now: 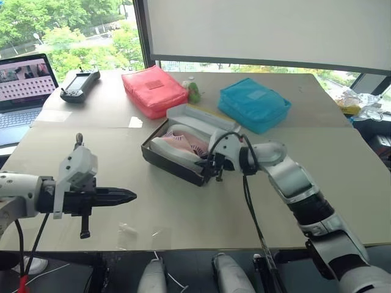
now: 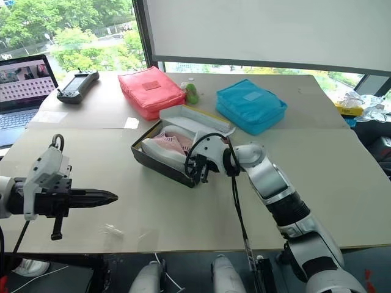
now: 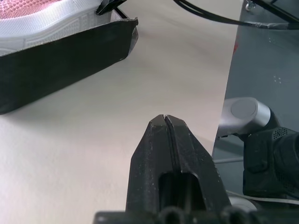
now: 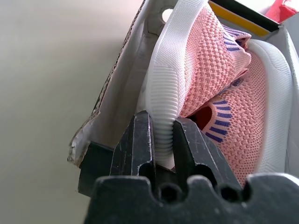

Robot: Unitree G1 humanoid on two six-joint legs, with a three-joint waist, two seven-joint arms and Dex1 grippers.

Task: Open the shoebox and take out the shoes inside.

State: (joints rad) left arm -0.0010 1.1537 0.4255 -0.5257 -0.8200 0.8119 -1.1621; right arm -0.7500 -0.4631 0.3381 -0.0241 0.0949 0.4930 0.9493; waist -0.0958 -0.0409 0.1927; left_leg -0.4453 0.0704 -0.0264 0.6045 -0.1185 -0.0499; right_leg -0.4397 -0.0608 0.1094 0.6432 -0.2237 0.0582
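Box point(image 1: 174, 160) open, lid off; right gripper point(image 4: 161, 135) pinches shoe point(image 4: 196, 70) sole, next lift out; left gripper point(image 3: 166, 122) closed, empty.

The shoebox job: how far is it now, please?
Done: the shoebox is open, its lid lying behind it. In hand: the right gripper pinches the white sole of one of the shoes. Left: lifting both shoes out. The left gripper is shut and empty.

No text, label or number can be read anywhere. The laptop point(image 1: 23, 82) screen shows only small pictures, too tiny to make out.
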